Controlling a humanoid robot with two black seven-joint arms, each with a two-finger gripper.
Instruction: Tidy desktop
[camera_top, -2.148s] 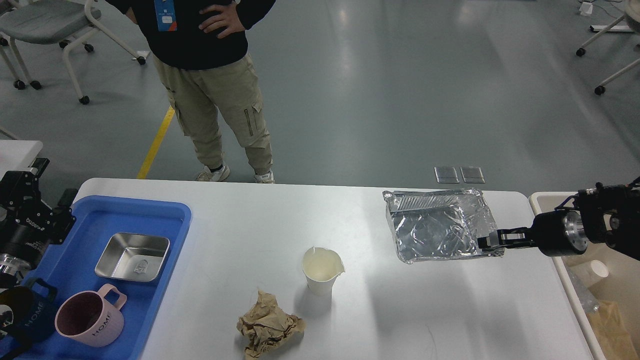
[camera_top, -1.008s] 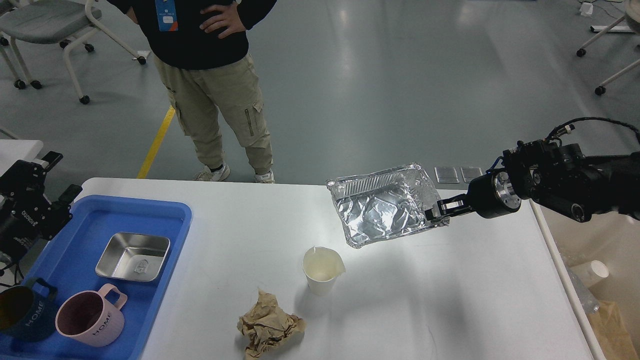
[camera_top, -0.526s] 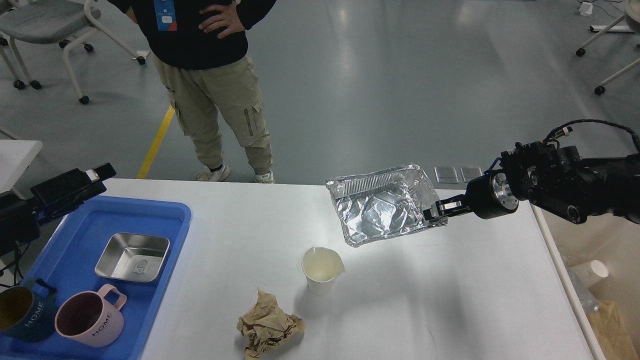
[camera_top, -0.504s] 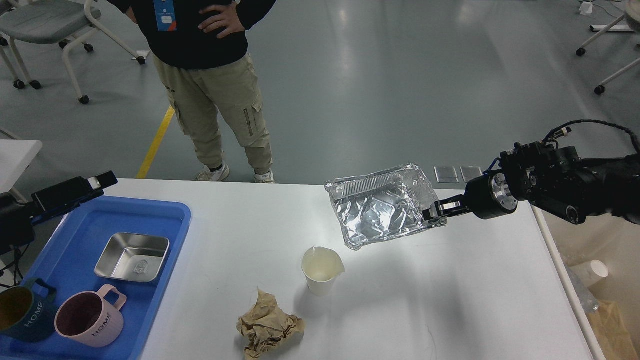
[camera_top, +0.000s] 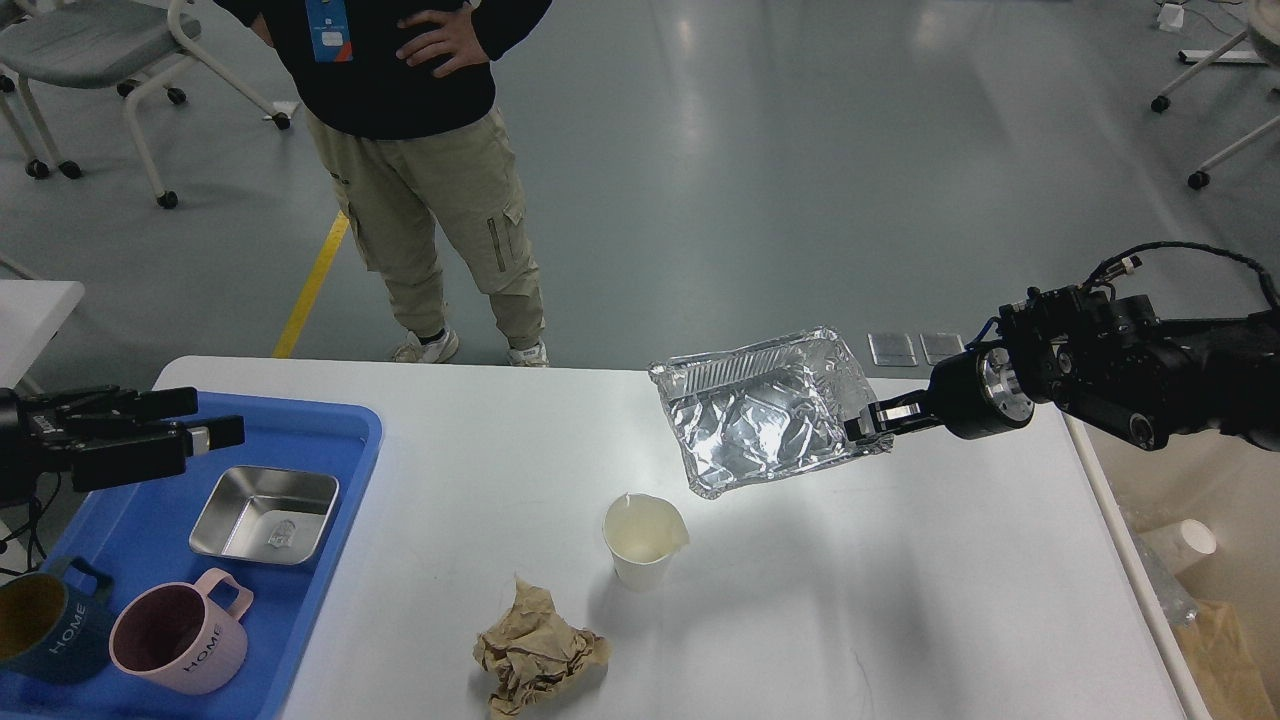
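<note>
**Q:** How far along is the tidy-up?

**A:** Partway, by my reading. My right claw (camera_top: 866, 424) is clenched on the near-right corner of a crumpled foil tray (camera_top: 765, 411), which I hold tilted above the far right part of the worktop (camera_top: 900, 580). It is not yet binned. The beige bin (camera_top: 1200, 540) stands just off the worktop's right edge and already holds some rubbish. My left claw (camera_top: 185, 420) hovers over the far-left rim of the blue tray (camera_top: 345, 440), its fingers wide apart and gripping nothing I can see.

**Q:** What is sorted, and what is left?

**A:** In the blue tray sit a steel dish (camera_top: 265, 512), a pink mug (camera_top: 180, 630) and a dark mug (camera_top: 45, 625); those look put away. On the bare worktop remain a paper cup (camera_top: 643, 540), upright near the middle, and a paper wad (camera_top: 538, 648) at the near edge, close to the cup but apart from it.

**Q:** The count?

**A:** One foil tray, one paper cup, one paper wad, one steel dish, two mugs, one blue tray, one bin. Three pieces of rubbish are still to go, I judge, the foil included.
</note>
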